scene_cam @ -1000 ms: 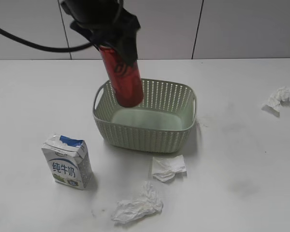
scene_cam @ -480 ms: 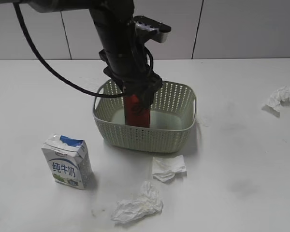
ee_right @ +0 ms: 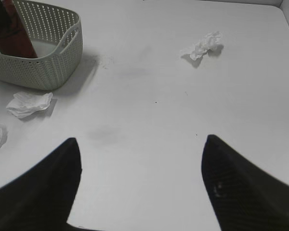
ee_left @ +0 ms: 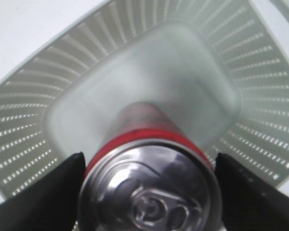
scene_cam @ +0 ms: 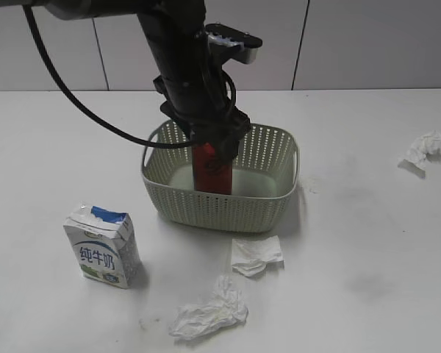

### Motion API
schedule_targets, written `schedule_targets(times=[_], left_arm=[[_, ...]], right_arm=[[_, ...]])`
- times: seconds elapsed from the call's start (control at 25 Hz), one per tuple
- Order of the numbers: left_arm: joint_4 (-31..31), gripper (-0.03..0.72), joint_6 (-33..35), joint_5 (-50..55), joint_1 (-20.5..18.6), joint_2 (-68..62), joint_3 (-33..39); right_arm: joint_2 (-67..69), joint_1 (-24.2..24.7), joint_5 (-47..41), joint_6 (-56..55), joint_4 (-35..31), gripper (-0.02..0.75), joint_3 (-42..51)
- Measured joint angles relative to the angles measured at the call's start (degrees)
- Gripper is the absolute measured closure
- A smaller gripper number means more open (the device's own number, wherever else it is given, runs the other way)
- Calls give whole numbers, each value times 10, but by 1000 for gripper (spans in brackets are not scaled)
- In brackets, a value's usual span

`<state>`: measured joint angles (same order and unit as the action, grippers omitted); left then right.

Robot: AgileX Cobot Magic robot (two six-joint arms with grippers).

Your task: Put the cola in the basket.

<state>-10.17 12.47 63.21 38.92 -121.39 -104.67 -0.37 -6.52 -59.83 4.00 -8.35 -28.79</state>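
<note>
Reaching down into the basket [scene_cam: 219, 197], the left tool [scene_cam: 214, 143] is clamped on the cola [scene_cam: 212, 169], one dark finger [ee_left: 41, 192] on each side of the can just below its silver top. The cola stands nearly upright inside the basket, its lower end down near the floor; whether it touches the floor cannot be told. From the left wrist, the pull-tab top fills the lower part of the view and the basket's lattice walls ring the can on all sides.

The right tool [ee_right: 139, 185] hangs apart and empty over bare surface [ee_right: 149, 96], well away from the basket. A milk carton [scene_cam: 103, 245] stands to the front left of the basket, and crumpled tissues [scene_cam: 256, 255] lie just in front of it, with another tissue [scene_cam: 423, 149] off to the far right.
</note>
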Motion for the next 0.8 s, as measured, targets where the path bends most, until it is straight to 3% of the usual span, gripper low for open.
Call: schedule_targets(times=[0.12,0.52,0.64,0.8], left_arm=[[-6,51,0,3,0,2,-6],[-6,64,-6,62,-7,61,-106],[11,69,-29,64,-32,79,-122],[38,82,-64,65,-95,82,-124]], right_arm=[[0,0,0,-1,0,148,0],[0,0,0,0,-9,148,0],[0,0,0,0,-12,148,0],[0,0,0,0,-14,148,0]])
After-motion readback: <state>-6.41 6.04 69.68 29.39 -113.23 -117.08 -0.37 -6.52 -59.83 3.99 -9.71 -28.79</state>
